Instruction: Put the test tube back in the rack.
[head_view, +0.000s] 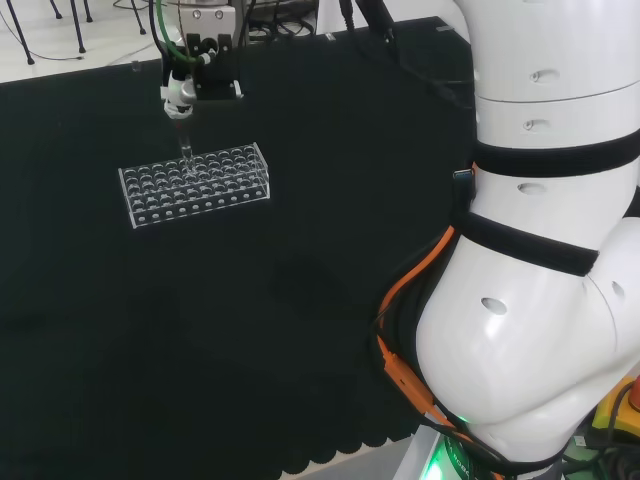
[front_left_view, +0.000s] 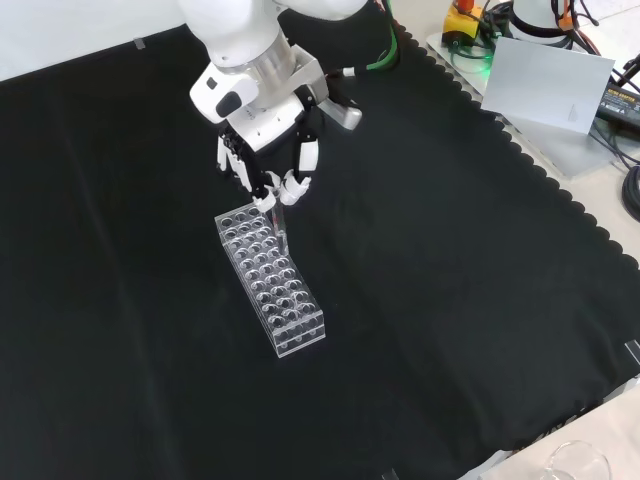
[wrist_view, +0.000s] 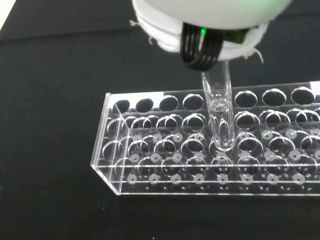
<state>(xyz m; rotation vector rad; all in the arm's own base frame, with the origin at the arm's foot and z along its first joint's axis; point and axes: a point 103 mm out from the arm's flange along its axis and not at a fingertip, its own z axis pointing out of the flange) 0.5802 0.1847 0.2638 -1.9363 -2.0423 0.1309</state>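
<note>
The hand (front_left_view: 262, 150) pinches a clear test tube (wrist_view: 218, 116) upright, its tip above the unlabelled rack (wrist_view: 150, 150).

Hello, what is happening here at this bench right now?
A white robot arm is putting a clear test tube back into a clear plastic rack that lies on the black cloth. The hand hangs just above the rack and pinches the tube's upper end, holding it upright. In the wrist view the tube's round bottom is still above the holes. The holes that show look empty.
</note>
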